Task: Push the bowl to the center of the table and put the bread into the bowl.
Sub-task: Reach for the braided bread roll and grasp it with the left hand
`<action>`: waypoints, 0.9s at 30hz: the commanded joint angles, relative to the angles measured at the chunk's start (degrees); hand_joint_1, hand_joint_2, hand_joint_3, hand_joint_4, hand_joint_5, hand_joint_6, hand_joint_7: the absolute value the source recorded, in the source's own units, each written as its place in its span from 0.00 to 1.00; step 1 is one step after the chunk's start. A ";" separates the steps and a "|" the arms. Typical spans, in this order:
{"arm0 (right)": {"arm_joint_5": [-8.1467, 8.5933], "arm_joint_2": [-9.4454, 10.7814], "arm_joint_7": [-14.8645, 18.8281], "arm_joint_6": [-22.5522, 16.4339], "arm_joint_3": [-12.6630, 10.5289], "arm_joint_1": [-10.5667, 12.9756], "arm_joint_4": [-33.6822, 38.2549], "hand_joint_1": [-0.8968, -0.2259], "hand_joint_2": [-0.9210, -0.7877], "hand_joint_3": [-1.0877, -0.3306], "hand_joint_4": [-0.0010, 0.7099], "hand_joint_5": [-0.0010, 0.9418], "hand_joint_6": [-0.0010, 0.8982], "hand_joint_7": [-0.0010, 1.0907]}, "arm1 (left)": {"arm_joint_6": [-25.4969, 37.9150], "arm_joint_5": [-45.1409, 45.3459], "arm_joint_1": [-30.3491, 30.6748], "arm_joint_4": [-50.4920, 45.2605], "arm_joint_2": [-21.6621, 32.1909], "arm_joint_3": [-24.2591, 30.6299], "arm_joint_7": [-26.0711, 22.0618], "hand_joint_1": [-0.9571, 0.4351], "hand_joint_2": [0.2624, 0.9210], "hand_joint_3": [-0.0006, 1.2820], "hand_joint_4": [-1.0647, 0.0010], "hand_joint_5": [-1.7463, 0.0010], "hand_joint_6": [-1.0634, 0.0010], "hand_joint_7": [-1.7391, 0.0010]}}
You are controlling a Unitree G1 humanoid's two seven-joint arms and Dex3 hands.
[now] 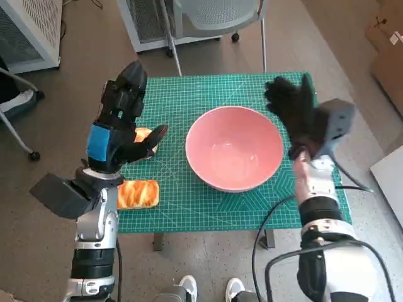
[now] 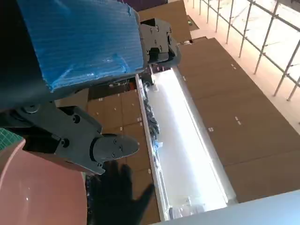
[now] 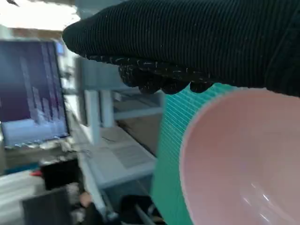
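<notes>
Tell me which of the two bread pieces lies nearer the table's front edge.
The golden, striped bread loaf by the left forearm; the other orange bread piece lies farther back, partly hidden behind the left hand.

A grey-brown floor [image 1: 50, 94] surrounds the small table [image 1: 189, 217] — topped by a green cutting mat [image 1: 189, 94]. A wheeled chair [image 1: 217, 16] is seen at twelve o'clock, a white cabinet [image 1: 28, 28] at ten, cardboard boxes [image 1: 387, 44] at two. Off to the side — brown panels [image 2: 243, 108] and a brightly lit white recess.
</notes>
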 commanded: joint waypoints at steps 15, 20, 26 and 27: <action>9.55 -1.14 16.56 -22.40 -1.53 5.69 -17.12 0.44 0.00 0.47 0.25 0.01 0.29 0.01 | 0.70 0.23 1.12 -5.53 2.08 0.00 -0.63 0.49 0.84 0.32 0.94 0.99 1.00 0.72; 11.75 -0.80 18.24 -23.38 -0.21 9.10 -26.23 0.40 0.00 0.53 0.28 0.02 0.31 0.02 | 0.52 1.09 1.15 -7.67 3.52 -0.08 -1.16 0.50 0.84 0.31 0.95 1.00 1.00 0.73; 12.24 -1.23 18.41 -23.42 1.50 12.31 -32.96 0.38 0.00 0.55 0.31 0.02 0.34 0.03 | 0.90 2.51 1.77 -11.55 5.80 -0.05 -1.20 0.50 0.83 0.31 0.94 0.99 1.00 0.73; 12.31 -1.30 18.47 -23.32 1.73 12.68 -33.74 0.38 0.00 0.55 0.31 0.02 0.34 0.03 | 0.92 2.90 1.98 -12.33 6.27 -0.03 -1.17 0.49 0.83 0.31 0.93 0.99 1.00 0.73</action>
